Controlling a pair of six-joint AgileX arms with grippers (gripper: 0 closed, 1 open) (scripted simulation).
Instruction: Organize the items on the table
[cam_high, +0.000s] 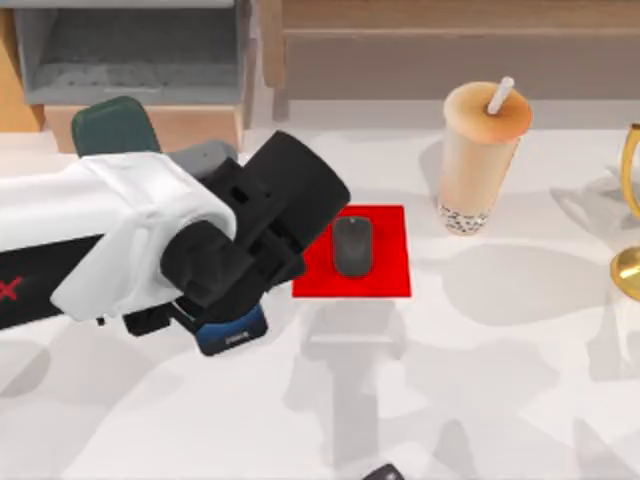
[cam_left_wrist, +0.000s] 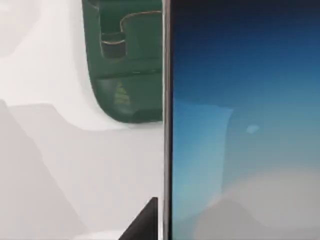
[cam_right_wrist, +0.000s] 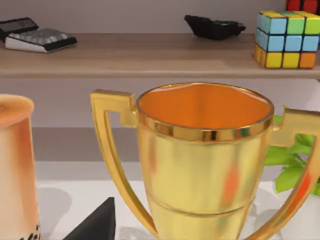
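The dark grey mouse (cam_high: 352, 246) lies on a red mat (cam_high: 388, 280). Right of the mat stands the peach bubble-tea cup (cam_high: 478, 160); left, the left end effector (cam_high: 232, 332) pinches the blue-screened smartphone (cam_left_wrist: 245, 125).

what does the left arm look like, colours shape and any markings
In the top view, the left arm is a chunky white rounded shell with a black band along its side carrying a red mark near the picture's left edge. Toward the wrist it turns into bulky black housings, with the blue end of the held smartphone showing underneath. A dark wedge in the left wrist view may belong to its claw.
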